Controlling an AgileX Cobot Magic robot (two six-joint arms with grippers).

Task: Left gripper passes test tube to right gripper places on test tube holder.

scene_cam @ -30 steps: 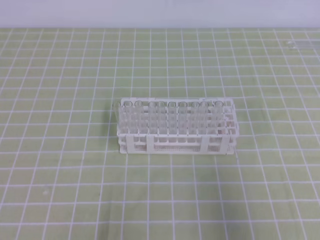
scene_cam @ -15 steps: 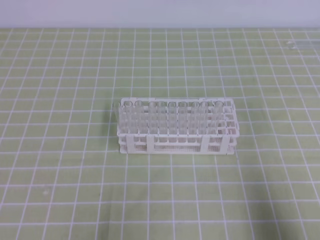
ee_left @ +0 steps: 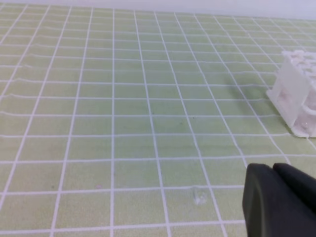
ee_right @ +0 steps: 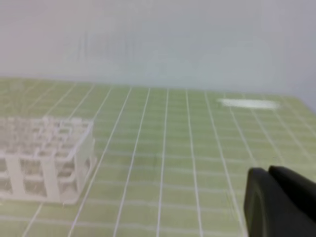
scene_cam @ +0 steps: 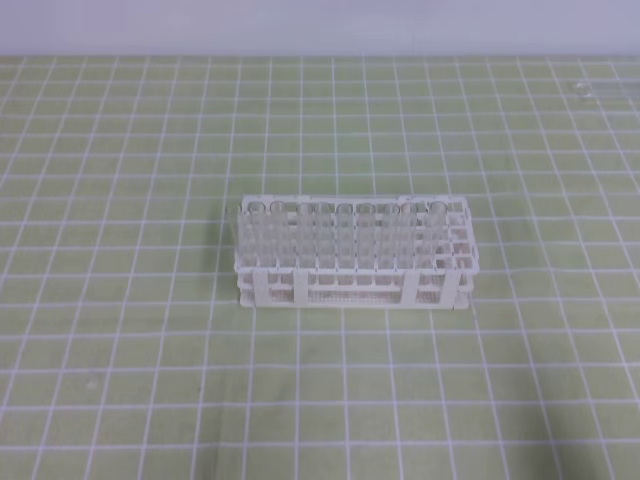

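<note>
Nothing has changed over the last second: the rack (scene_cam: 353,252) sits in the same spot at the middle of the tabletop (scene_cam: 120,380), about one row of clear tubes already standing in it and many of its other holes empty, and neither arm has come into the high view. I take this to mean the task is either just finished or not yet begun; from the tubes in the rack and the idle arms, finished looks likelier, but I cannot be sure.

The left claw (ee_left: 274,176) shows only as dark fingertips at the lower right of its wrist view, pressed together with a thin seam between them and nothing held. The rack's end (ee_left: 296,94) lies beyond it to the right, well apart.

The right claw (ee_right: 270,177) is likewise closed tight and empty, low at the right of its own view, with the rack (ee_right: 47,158) well off to its left.

One loose tube (scene_cam: 600,89) lies flat on the tabletop at the far right, seen as a pale streak (ee_right: 248,103) from the right wrist, well beyond that claw. Whether it is the task's tube I cannot tell.
</note>
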